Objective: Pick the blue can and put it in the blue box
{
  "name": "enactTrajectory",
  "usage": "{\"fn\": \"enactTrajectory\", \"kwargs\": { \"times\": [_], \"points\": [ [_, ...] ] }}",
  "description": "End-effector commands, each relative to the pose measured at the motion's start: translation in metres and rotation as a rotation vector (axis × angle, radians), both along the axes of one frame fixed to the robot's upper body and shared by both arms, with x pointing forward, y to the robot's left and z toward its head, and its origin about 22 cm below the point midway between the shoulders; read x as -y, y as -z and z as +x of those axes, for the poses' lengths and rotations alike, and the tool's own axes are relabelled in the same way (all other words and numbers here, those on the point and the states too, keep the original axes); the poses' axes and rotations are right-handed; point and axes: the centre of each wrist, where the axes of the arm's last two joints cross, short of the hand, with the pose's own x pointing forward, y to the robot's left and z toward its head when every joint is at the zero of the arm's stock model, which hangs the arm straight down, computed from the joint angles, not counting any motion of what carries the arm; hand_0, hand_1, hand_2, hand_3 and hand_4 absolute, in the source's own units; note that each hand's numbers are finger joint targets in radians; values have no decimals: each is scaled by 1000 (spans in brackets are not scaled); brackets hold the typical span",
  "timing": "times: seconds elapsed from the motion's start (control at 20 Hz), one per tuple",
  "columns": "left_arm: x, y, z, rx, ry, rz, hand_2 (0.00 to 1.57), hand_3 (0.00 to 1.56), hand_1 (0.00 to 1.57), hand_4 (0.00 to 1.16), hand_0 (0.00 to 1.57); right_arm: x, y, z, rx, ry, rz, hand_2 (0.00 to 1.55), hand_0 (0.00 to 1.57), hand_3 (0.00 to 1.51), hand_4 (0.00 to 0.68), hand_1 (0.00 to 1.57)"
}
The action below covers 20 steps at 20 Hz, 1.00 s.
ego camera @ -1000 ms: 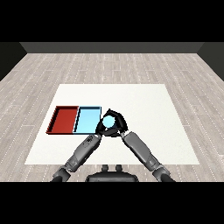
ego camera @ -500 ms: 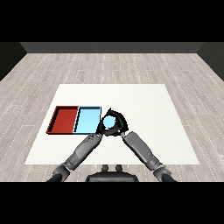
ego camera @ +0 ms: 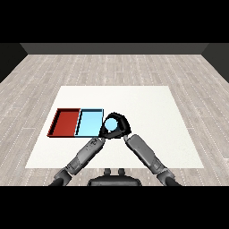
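Just right of the blue tray (ego camera: 89,123), in the head view, my right hand (ego camera: 120,127) is curled round the blue can (ego camera: 112,125), black fingers wrapped about its pale blue body. The can sits at the tray's right edge, not yet over its floor as far as I can judge; whether it is lifted off the white surface (ego camera: 147,112) I cannot tell. My left hand (ego camera: 95,143) lies on the near side of the tray, just below the can, and I cannot tell how its fingers are set. The red tray (ego camera: 66,122) lies touching the blue one on its left.

The risks I see from here: if I carry the can left too low, its base could catch the tray's right wall and tip in my fingers or shove the tray against the red one. If I let go too early, the can may land on the rim and roll out. My left forearm is close enough that the two arms could brush.
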Motion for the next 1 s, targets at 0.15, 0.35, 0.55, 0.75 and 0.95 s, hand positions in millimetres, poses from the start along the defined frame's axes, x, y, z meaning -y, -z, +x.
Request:
{"fn": "enactTrajectory", "kwargs": {
  "times": [0.15, 0.35, 0.55, 0.75, 0.95],
  "points": [
    [6, -22, 12, 60, -62, -145, 1563, 1433, 1571, 643, 1571, -2, 12, -4, -74, -36, 100, 1434, 1438, 1393, 520, 1438],
    [4, -8, 8, 148, -126, -123, 1552, 1468, 1571, 1044, 1571, -10, -12, -10, -78, 5, 21, 0, 0, 0, 0, 0],
    [6, -4, 11, 151, -126, -127, 1552, 1468, 1571, 1044, 1571, 6, 0, -1, -79, 6, 18, 0, 0, 0, 0, 0],
    [3, 7, 10, 164, -127, -151, 1550, 1461, 1571, 1112, 1571, 2, 9, 0, -47, 34, 6, 0, 0, 0, 0, 0],
    [5, -4, 19, 225, -143, -86, 1571, 1470, 1571, 1144, 1571, 19, 18, 5, -37, 96, 18, 0, 0, 0, 0, 0]
  ]
}}
